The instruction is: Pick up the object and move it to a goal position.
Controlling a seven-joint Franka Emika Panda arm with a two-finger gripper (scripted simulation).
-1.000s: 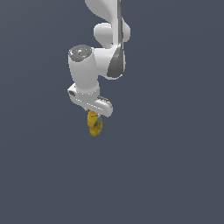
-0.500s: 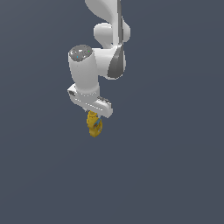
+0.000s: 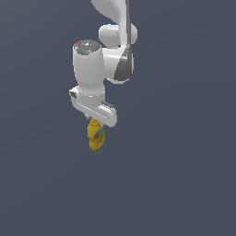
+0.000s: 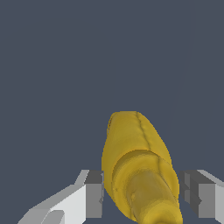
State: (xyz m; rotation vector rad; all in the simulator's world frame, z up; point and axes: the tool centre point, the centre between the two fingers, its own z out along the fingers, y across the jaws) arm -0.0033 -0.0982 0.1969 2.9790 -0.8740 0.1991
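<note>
The object, a small yellow squeeze bottle (image 3: pixel 96 137) with a bit of blue and orange label, hangs below the white hand in the exterior view. My gripper (image 3: pixel 95 125) is shut on its upper part. In the wrist view the yellow bottle (image 4: pixel 133 162) fills the space between the two grey fingers (image 4: pixel 93 194), its nozzle end nearest the camera and its body pointing away. My gripper (image 4: pixel 144 197) grips it from both sides. No goal marker shows in either view.
Plain dark grey-blue ground (image 3: pixel 184 184) surrounds the arm in both views. The white arm (image 3: pixel 115 41) rises toward the top edge of the exterior view.
The wrist and hand have tilted a little in the exterior view. The bottle stays in the gripper, almost in the same spot, drifting slightly to that view's left.
</note>
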